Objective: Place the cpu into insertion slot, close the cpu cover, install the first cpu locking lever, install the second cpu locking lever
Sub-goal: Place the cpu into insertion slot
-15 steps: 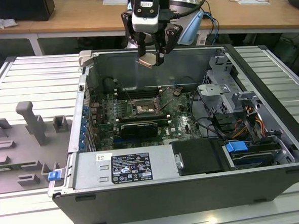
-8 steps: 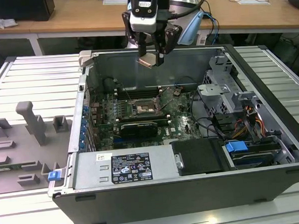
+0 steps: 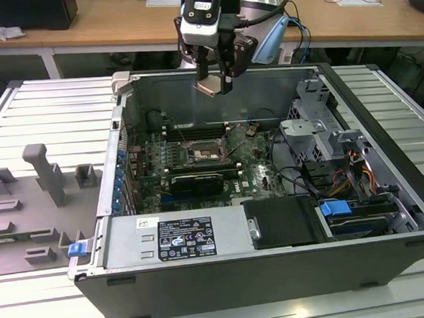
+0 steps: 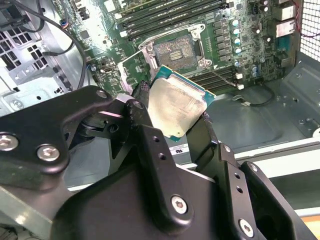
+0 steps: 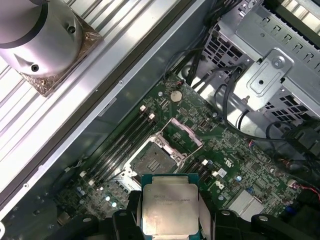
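Observation:
My gripper hangs above the open computer case, shut on the cpu, a flat silver-beige square chip. In both wrist views the cpu sits clamped by its edges between the black fingers, metal face showing. Well below it, the insertion slot lies bare on the green board, dark centre exposed. The cpu cover, a thin silvery frame, stands swung open beside the slot. The cpu is clear of the slot, high in front of the case's back wall.
Long memory slots run beside the socket. A black card, the power supply, a metal drive cage and cables crowd the case. A grey fixture stands on the slatted table at the exterior view's left.

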